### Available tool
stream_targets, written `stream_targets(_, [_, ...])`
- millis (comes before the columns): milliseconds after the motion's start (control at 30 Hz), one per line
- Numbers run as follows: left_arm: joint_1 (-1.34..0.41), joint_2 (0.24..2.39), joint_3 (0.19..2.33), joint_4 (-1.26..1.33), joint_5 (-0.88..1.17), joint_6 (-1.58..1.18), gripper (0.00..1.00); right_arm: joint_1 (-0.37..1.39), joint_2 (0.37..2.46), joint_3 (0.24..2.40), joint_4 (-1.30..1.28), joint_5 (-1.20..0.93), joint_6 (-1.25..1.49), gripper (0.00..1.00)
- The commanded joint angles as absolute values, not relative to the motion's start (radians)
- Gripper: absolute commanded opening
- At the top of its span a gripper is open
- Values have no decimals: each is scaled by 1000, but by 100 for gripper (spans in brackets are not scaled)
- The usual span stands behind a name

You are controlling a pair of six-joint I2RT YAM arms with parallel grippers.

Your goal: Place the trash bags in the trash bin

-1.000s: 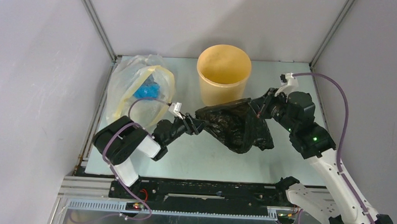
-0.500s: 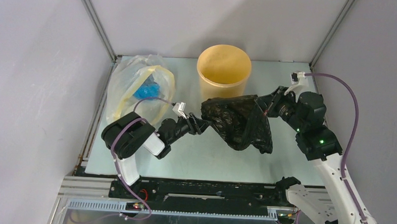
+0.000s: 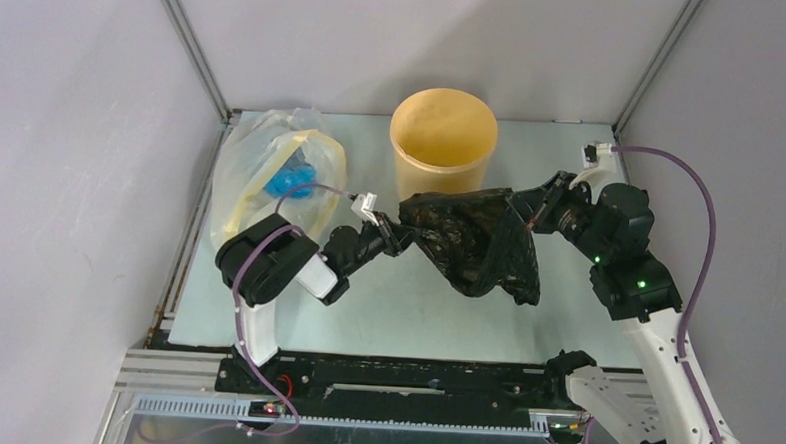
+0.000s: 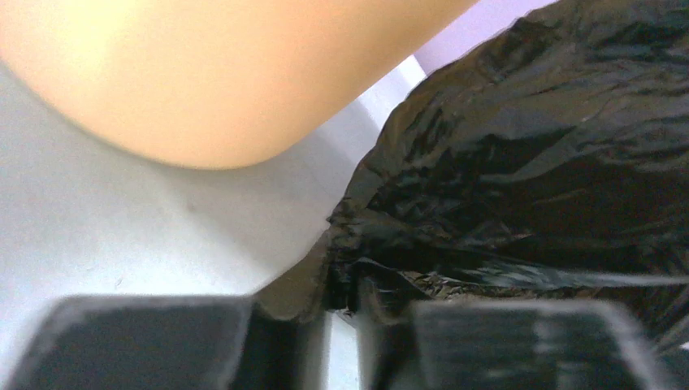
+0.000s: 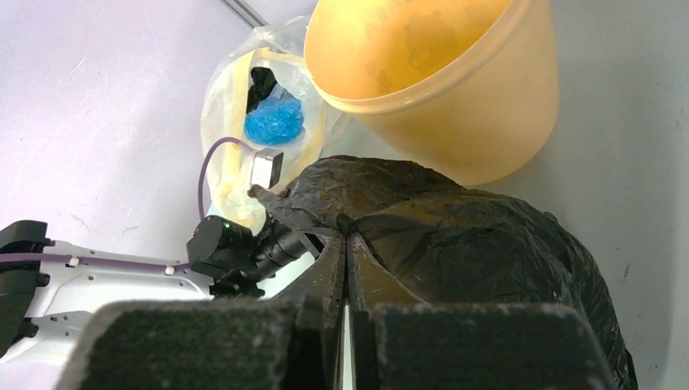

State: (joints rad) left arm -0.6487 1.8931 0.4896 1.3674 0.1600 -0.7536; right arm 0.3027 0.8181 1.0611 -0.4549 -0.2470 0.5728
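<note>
The black crinkled trash bag (image 3: 473, 244) hangs stretched between both grippers just in front of the yellow-orange trash bin (image 3: 443, 134), its lower part drooping toward the table. My left gripper (image 3: 395, 235) is at the bag's left corner. In the left wrist view the left gripper (image 4: 344, 286) has its jaws closed to a slit, with black film (image 4: 552, 162) pinched at the tips and the bin's wall (image 4: 219, 73) close above. My right gripper (image 3: 526, 210) holds the bag's upper right edge. In the right wrist view the right gripper (image 5: 346, 237) is shut on the film (image 5: 487, 244), and the bin (image 5: 455, 89) stands open behind.
A clear translucent bag (image 3: 271, 172) with a pale-yellow band and a blue lump lies at the back left, beside the bin. Grey walls close the table on the left, back and right. The left arm's wrist (image 5: 244, 244) sits close to the clear bag.
My left gripper has closed on the bag's left corner. The right gripper has drawn the bag's right edge up and to the right, lifting and stretching it.
</note>
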Motion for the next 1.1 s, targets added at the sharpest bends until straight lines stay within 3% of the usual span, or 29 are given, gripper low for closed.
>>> stream_targets(0, [-655,1872,523,1428,163,-732,2,289,802,1101,-469,-255,573,0])
stream_targets(133, [-651,1792,476,1363,172,-741,0,279,805,1100,-522,-187,547,0])
stream_targets(267, [-636,1654,455,1192,322,-853,0,271,832,1103,-548,-204,550,0])
stream_targets(400, [-636,1426,478,847,444,-896,0,269,850,1133,-534,-240,587,0])
stream_targets(567, [-635,1090,815,-28,364,-655,0,268,900,1360,-540,-261,621,0])
stream_targets(733, [-623,945,1283,-517,286,-517,0,270,996,1759,-578,-325,627,0])
stream_targets(833, [-623,920,1511,-608,300,-497,0,270,1009,1901,-558,-348,634,0])
stream_targets(900, [-623,894,1534,-610,315,-494,0,271,988,1907,-537,-352,630,0])
stream_targets(1000, [-623,851,1421,-600,292,-472,0,269,904,1761,-527,-335,613,0])
stream_targets(1067, [-623,821,1256,-561,290,-467,0,270,826,1532,-513,-317,605,0])
